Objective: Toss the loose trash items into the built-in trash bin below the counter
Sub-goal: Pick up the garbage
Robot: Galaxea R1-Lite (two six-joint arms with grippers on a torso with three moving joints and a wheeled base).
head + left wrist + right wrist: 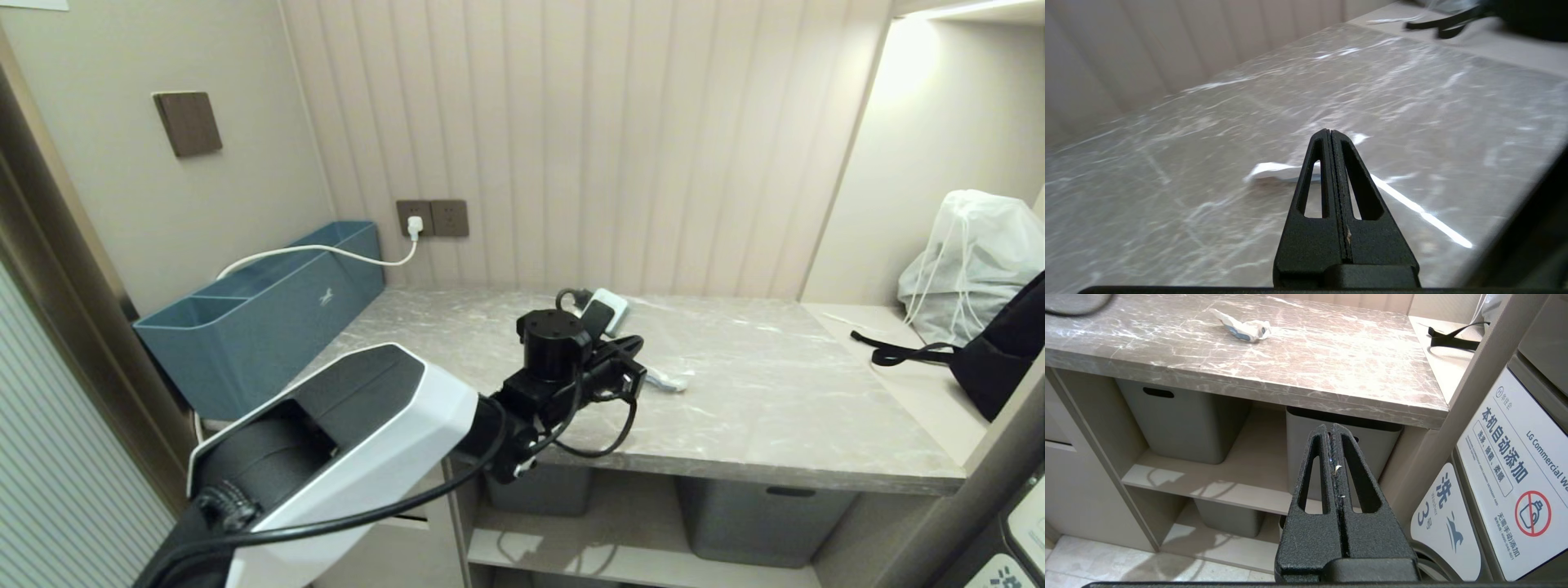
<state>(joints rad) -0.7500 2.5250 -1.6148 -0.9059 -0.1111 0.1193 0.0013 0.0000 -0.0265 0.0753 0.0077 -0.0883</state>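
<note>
The long grey marble-look counter (pixel 735 392) with white veining and a thick front edge runs before me, set into an alcove of pale beige ribbed wall panels (pixel 571 139). A long teal plastic box (pixel 269 314) with open compartments stands at the counter's left end against a plain wall; a white cable (pixel 326 251) runs over it to a dark double wall socket (pixel 433 218). At the right, on a lower beige shelf surface, lie a white drawstring mesh bag (pixel 971 261) and a black bag with a strap (pixel 1000 351).

Under the counter, open beige shelves hold grey plastic tubs with slot handles (pixel 1184 424). To the right stands a washing machine (pixel 1515 465) whose white panel reads "LG Commercial", with Chinese text, a large "3" and a red prohibition symbol.

The one trash item I can see, a crumpled clear-white plastic wrapper tinged pale blue (pixel 665 380), lies on the counter near its middle, just beyond my left end effector (pixel 1329 132). That end effector hovers low over the slab, its black textured fingers pressed fully together and holding nothing. My right end effector (pixel 1331 426) is in front of the counter and the shelves, likewise fully closed and empty. The built-in bin's flap is not identifiable in these views.
</note>
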